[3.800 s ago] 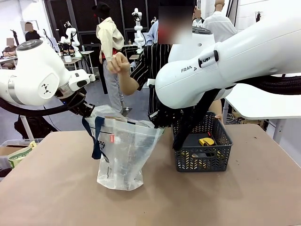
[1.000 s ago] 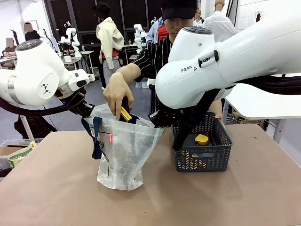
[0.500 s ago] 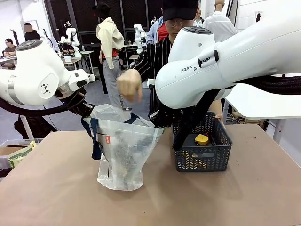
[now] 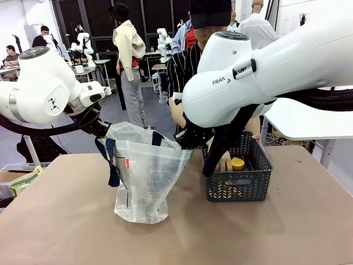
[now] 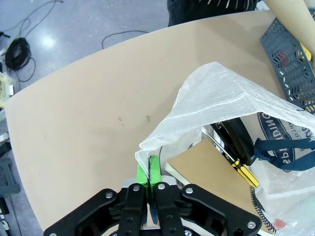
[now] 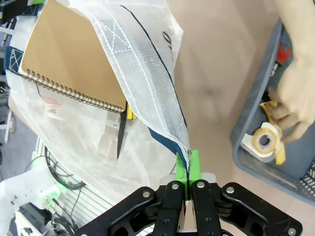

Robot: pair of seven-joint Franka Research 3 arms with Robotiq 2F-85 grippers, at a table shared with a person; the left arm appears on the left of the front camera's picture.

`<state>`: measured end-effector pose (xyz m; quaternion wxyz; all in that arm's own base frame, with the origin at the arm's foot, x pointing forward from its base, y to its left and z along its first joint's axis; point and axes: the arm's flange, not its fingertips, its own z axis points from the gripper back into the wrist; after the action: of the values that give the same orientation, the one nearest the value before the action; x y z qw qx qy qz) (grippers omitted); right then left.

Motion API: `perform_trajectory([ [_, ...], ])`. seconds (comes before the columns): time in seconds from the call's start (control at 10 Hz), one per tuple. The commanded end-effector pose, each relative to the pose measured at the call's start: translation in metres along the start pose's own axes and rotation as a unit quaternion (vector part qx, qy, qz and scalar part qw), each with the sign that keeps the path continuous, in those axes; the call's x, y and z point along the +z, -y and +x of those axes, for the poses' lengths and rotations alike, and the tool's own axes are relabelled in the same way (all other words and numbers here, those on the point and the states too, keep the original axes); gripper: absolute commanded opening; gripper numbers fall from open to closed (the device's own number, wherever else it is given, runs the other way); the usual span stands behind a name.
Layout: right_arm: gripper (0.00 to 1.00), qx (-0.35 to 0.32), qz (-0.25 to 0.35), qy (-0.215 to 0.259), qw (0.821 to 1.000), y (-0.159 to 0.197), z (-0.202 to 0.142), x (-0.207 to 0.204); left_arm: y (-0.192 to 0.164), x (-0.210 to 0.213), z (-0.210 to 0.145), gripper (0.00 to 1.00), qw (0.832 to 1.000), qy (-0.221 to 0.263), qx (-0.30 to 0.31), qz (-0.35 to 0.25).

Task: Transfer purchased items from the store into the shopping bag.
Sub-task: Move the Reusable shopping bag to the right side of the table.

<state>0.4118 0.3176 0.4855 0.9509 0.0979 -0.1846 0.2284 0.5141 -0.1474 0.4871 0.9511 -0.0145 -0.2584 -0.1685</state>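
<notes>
Pinching opposite sides of the rim of the shopping bag (image 4: pixel 144 176), the left gripper (image 5: pixel 149 169) and right gripper (image 6: pixel 187 164) hold it open at the middle of the table (image 4: pixel 66 232). A tan spiral notebook (image 6: pixel 69 54) sits inside. By the far edge, a person's hand (image 6: pixel 295 105) reaches beside a yellow tape roll (image 6: pixel 263 141) in the mesh basket (image 4: pixel 237 187).

Whitish navy-strapped bag (image 4: pixel 146 176), dark grey basket (image 4: pixel 237 190)

The front view sits low at the near edge of the counter (image 4: pixel 66 232), facing the person (image 4: pixel 185 66) at 12 o'clock. Each wrist view looks steeply down from close range along its own claw, with the left claw (image 5: pixel 150 170) and the right claw (image 6: pixel 186 167) both rising at 6 o'clock. All three views share the shopping bag (image 4: pixel 146 176), the mesh basket (image 4: pixel 237 190) and the counter top.
</notes>
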Motion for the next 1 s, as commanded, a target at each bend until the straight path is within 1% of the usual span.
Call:
perform_trajectory([
  [0.0, 0.0, -0.003, 0.001, 0.0, 1.0, 0.0008, 0.0001, 0.0003, -0.0028, 0.0031, -0.0031, 0.0, 1.0, 0.001, 0.007, 0.003],
  [0.9, 0.0, -0.003, 0.001, 0.0, 1.0, 0.0008, 0.0001, 0.0003, -0.0028, 0.0031, -0.0031, 0.0, 1.0, 0.001, 0.007, 0.003],
])
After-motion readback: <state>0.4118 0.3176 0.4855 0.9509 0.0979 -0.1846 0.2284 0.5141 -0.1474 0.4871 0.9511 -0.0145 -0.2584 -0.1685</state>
